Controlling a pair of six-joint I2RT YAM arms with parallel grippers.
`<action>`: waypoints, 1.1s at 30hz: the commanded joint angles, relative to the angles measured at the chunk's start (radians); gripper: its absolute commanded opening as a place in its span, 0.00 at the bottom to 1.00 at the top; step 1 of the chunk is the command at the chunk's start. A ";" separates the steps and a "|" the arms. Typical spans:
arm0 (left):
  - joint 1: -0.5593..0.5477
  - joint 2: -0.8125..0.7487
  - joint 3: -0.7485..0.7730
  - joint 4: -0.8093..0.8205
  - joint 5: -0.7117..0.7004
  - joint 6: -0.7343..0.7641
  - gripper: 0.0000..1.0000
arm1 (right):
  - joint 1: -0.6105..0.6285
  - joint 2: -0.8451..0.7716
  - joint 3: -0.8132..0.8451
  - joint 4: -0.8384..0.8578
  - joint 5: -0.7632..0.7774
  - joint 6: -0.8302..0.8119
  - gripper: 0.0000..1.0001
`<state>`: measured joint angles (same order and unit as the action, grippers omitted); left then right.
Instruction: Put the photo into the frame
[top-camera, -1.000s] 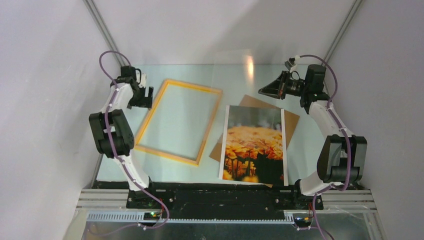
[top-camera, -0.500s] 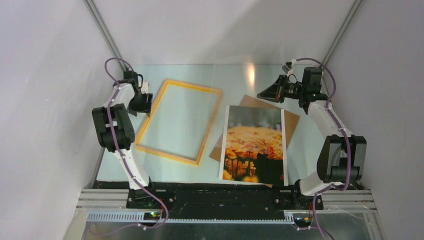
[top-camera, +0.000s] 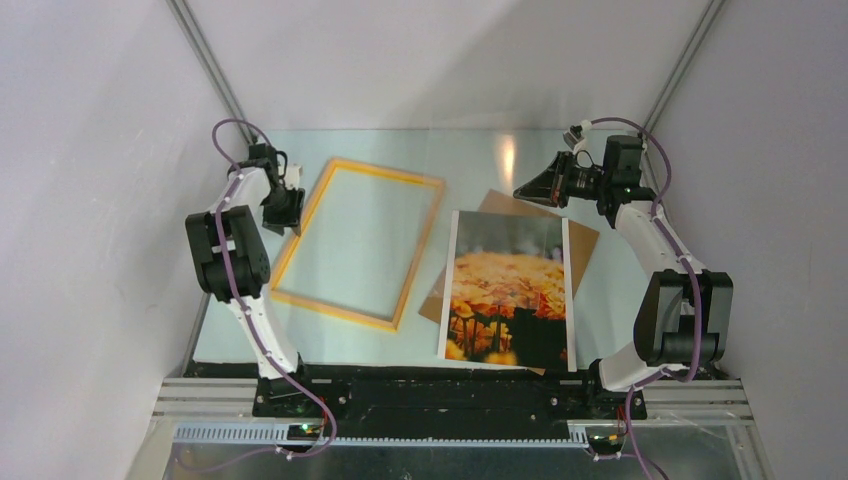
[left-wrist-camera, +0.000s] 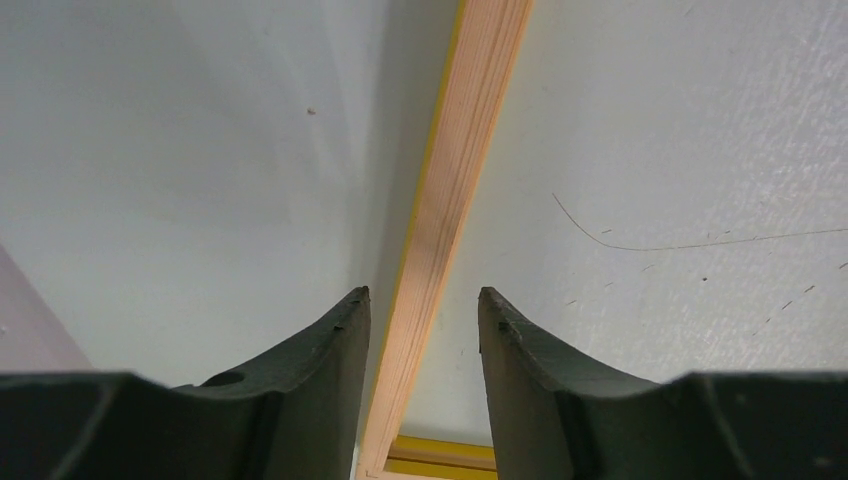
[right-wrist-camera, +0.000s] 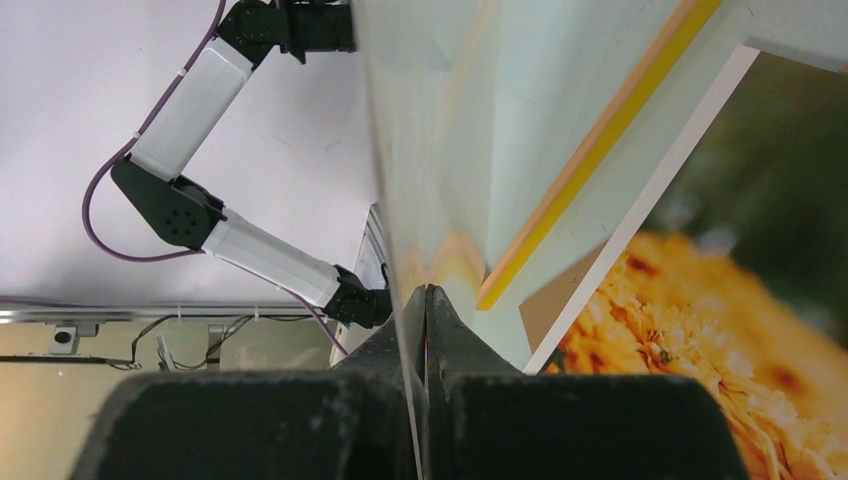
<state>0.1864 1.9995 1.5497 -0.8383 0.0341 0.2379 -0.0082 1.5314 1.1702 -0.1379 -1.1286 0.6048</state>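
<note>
Looks like the frame-grabbing step: left hand (left-wrist-camera: 422, 296) straddles the frame (left-wrist-camera: 470, 150) rail with jaws part-open, right hand (right-wrist-camera: 425, 300) pinches a clear pane (right-wrist-camera: 430, 150), and the photo (top-camera: 510, 290) lies on the brown board (top-camera: 582, 240) beside the frame, so next up is a square squeeze on that rail.

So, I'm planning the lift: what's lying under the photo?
A brown backing board pokes out from under the photo at its far, left and right edges. Most of the rest of the board is covered.

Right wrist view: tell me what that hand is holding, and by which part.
The right hand is shut on the clear pane, pinching its thin edge between both fingertips.
</note>
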 joint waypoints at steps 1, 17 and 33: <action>0.002 0.017 -0.017 -0.001 0.038 0.017 0.49 | 0.005 -0.014 0.048 0.017 -0.006 -0.011 0.00; 0.002 0.034 -0.054 0.000 0.079 0.009 0.33 | 0.005 -0.006 0.048 0.009 0.001 -0.018 0.00; -0.003 -0.036 -0.158 0.010 0.255 -0.125 0.01 | 0.006 0.026 0.048 0.036 0.011 0.005 0.00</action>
<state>0.1902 1.9930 1.4513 -0.7982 0.1452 0.2081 -0.0082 1.5402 1.1709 -0.1478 -1.1103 0.5980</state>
